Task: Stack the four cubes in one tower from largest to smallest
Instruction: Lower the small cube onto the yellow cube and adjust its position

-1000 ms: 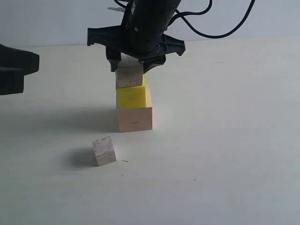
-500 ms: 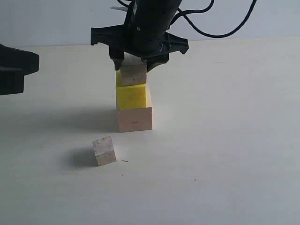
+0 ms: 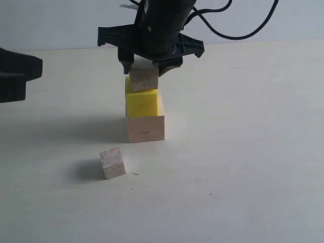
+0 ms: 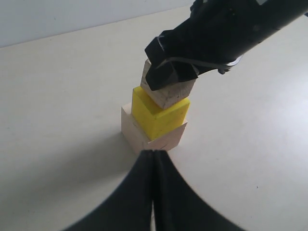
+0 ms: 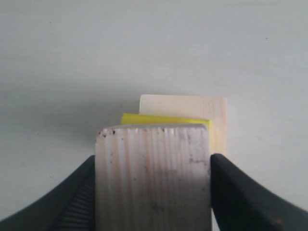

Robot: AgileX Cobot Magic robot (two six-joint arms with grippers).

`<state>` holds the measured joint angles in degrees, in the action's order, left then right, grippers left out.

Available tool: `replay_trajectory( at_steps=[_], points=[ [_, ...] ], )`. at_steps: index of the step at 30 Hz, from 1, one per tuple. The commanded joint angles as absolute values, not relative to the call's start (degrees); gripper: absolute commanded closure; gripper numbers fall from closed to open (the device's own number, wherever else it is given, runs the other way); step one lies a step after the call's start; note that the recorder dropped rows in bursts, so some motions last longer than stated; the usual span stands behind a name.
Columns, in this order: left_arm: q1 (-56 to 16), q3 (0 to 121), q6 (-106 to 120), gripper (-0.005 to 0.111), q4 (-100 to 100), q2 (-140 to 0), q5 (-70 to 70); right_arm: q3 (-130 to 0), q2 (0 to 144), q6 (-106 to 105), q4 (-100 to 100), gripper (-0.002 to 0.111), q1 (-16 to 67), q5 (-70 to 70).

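The big pale wood cube (image 3: pixel 145 129) sits flat on the tabletop (image 3: pixel 243 152). The yellow cube (image 3: pixel 143 104) sits on it. The grey wood cube (image 3: pixel 144 80) is on top, a bit tilted. The smallest cube (image 3: pixel 112 163) lies alone nearby, turned a little.

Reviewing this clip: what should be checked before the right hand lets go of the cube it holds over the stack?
1. Grip of right hand on mid grey cube: ok.
2. Is mid grey cube level over yellow cube: not ok, looks tilted.
3. Is it resting on the yellow cube: cannot tell.
4. Is yellow cube seated on pale wood cube: ok.
5. Is smallest cube apart on the table: ok.
6. Is left hand shut, away from the cubes: ok.
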<state>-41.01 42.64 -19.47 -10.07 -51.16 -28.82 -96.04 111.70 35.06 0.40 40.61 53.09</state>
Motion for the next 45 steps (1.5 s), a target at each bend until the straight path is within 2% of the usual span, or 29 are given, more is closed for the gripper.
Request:
replay_trajectory(
  at_steps=[1,18,21,24,28,32,34,45],
  points=[
    [-41.20,42.50,-19.31,0.107,-10.13,-50.57,-28.79,-96.44,110.90,35.14,0.81,0.108,40.66,53.04],
    [-41.20,42.50,-19.31,0.107,-10.13,-50.57,-28.79,-96.44,110.90,36.02,1.12,0.108,40.66,53.16],
    [-41.20,42.50,-19.31,0.107,-10.13,-50.57,-28.79,-96.44,110.90,36.02,1.12,0.100,40.66,53.16],
    [-41.20,42.50,-19.31,0.107,-10.13,-50.57,-28.79,-96.44,110.90,36.02,1.12,0.087,40.66,53.16],
    [-41.20,42.50,-19.31,0.107,-10.13,-50.57,-28.79,-96.44,110.90,36.02,1.12,0.061,40.66,53.05],
    [-41.20,42.50,-19.31,0.107,-10.13,-50.57,-28.79,-96.44,110.90,36.02,1.12,0.045,40.66,53.05],
    [-41.20,42.50,-19.31,0.107,-10.13,-50.57,-28.79,-96.44,110.90,36.02,1.51,0.043,40.66,52.80],
    [-41.20,42.50,-19.31,0.107,-10.13,-50.57,-28.79,-96.44,110.90,36.02,4.56,0.043,40.66,52.80]
  ],
)
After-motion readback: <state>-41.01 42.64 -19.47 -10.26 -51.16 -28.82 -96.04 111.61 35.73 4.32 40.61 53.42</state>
